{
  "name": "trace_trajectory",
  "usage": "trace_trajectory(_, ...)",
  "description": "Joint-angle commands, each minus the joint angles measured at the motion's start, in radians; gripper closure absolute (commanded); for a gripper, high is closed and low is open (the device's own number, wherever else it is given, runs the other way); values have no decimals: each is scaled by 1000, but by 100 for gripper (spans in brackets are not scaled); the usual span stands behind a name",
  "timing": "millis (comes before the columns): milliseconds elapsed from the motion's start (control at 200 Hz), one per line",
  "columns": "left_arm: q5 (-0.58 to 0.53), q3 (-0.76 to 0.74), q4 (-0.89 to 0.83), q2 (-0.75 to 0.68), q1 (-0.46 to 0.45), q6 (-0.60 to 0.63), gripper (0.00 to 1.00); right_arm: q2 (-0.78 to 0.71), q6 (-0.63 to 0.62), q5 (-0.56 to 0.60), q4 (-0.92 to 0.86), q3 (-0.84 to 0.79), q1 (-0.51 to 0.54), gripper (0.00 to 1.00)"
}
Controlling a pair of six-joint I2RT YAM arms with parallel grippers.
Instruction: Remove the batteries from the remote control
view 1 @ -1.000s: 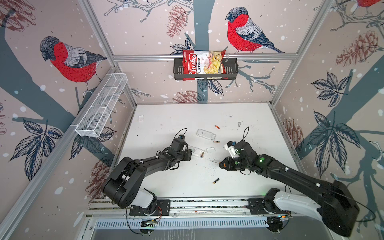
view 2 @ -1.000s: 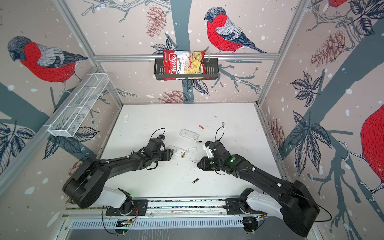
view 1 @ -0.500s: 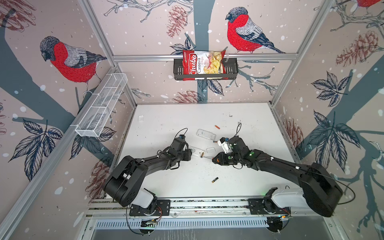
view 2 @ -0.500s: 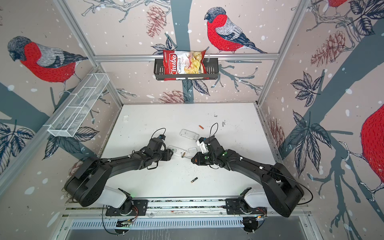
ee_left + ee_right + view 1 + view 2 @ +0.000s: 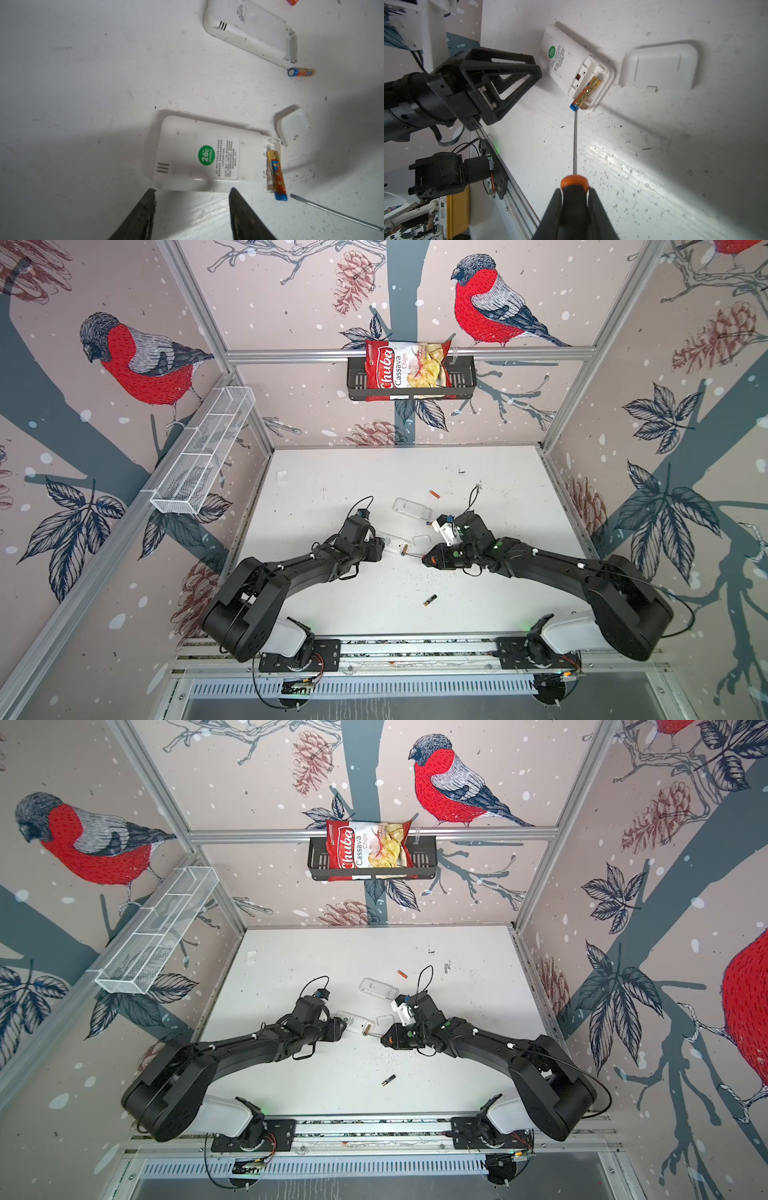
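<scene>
Screwdriver (image 5: 574, 143) handle sits clamped in the right hand (image 5: 574, 194), its tip seemingly touching the blue end of a battery (image 5: 587, 91) lying in the open compartment of the remote (image 5: 560, 62); the left hand (image 5: 192, 191), fingers apart, is just beside that remote on the desk (image 5: 83, 83).

1. Two matte black jointed robot arms (image 5: 299, 568), bulky at the shoulders.
2. Glossy white rounded base housings (image 5: 291, 635).
3. Thin black cable loops (image 5: 362, 499) at each wrist.
4. Black triangular open-frame fingers (image 5: 508, 67).
</scene>
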Motion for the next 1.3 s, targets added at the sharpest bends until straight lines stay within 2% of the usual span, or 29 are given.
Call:
trace_trajectory(0,0,4,-5,-30,0,0,41,2,-19,-16,24,5,-9,100)
trace_trajectory(275,-5,31,-13,7,-1,14,41,22,-21,-27,38,-2,-26,100)
trace_trajectory(535,-17,60,-8,77,0,34,33,42,-28,-42,61,2,-29,100)
trace_trajectory(1296,-9,59,16,121,-1,35,39,123,-21,-86,143,8,-49,100)
